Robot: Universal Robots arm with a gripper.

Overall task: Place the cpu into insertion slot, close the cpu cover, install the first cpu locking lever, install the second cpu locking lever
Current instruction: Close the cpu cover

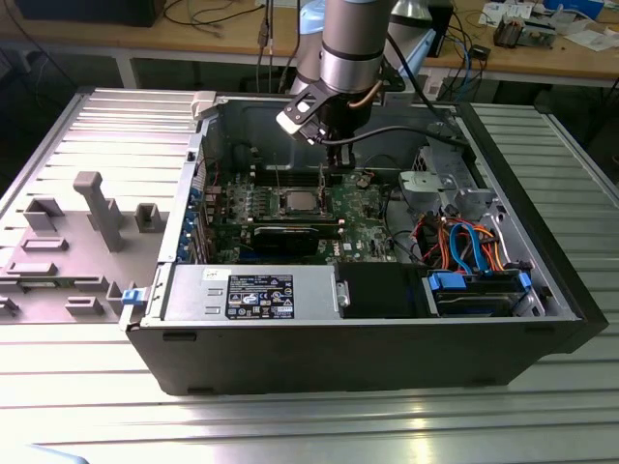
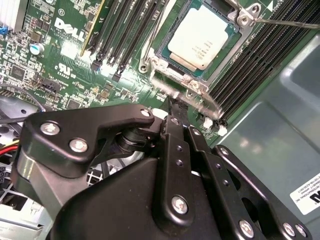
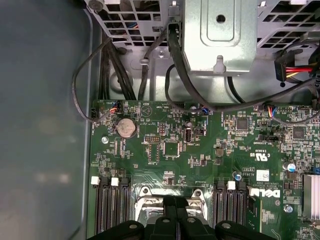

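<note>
The cpu (image 2: 200, 37), a silver-grey square with a thin green rim, lies flat in the insertion slot (image 2: 165, 54) on the green board. The silver cpu cover (image 2: 148, 63) frames it and looks lowered around the chip. One thin locking lever (image 2: 285, 22) runs off from the cover's corner. A second lever (image 2: 192, 96) shows blurred right by my fingertips. My gripper (image 2: 172, 106) is shut, its black fingers pressed together beside the socket's edge with nothing seen between them. In the exterior view the gripper (image 1: 338, 162) hangs inside the case just beyond the cpu (image 1: 298, 201).
Black memory slots (image 2: 120, 35) flank the socket on both sides. A power-supply box (image 1: 251, 290) lines the case front, with a drive cage (image 1: 440, 188) and coloured cables (image 1: 464, 242) at the exterior view's right. A grey fixture plate (image 1: 87, 222) lies outside the case.
</note>
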